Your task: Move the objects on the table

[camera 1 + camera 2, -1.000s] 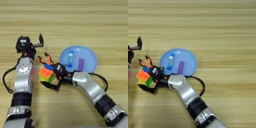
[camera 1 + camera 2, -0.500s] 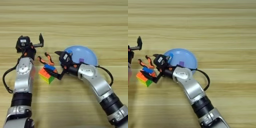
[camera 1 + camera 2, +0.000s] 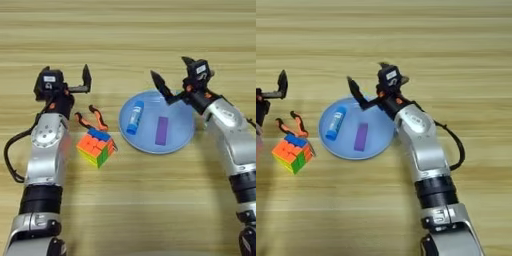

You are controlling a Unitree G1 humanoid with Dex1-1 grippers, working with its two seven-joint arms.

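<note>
A light wooden table (image 3: 150,30) with horizontal plank grain fills the whole view; nothing of the room beyond it shows.

Near the middle lies a round light-blue plate (image 3: 182,137). On it are two things, apart from each other: a blue glue stick (image 3: 135,118) on the plate's left part, lying slightly tilted, and a purple block (image 3: 161,130) just right of centre, lying lengthwise.

Left of the plate, on the bare wood, sits a multicoloured cube (image 3: 96,147), turned so a corner faces the viewer. Pliers (image 3: 91,117) with orange-and-black handles lie just above the cube, handles spread; their far end seems to touch or slip behind the cube.

The right gripper (image 3: 172,77) hangs over the plate's upper right rim, its two black fingers spread wide and holding nothing. One finger (image 3: 161,84) points up-left past the plate's upper rim, away from the glue stick, not touching it; the cube is well apart from it.

The left gripper (image 3: 65,75) is at the far left, above the pliers and cube, fingers also spread and empty, with one finger (image 3: 86,78) upright.
</note>
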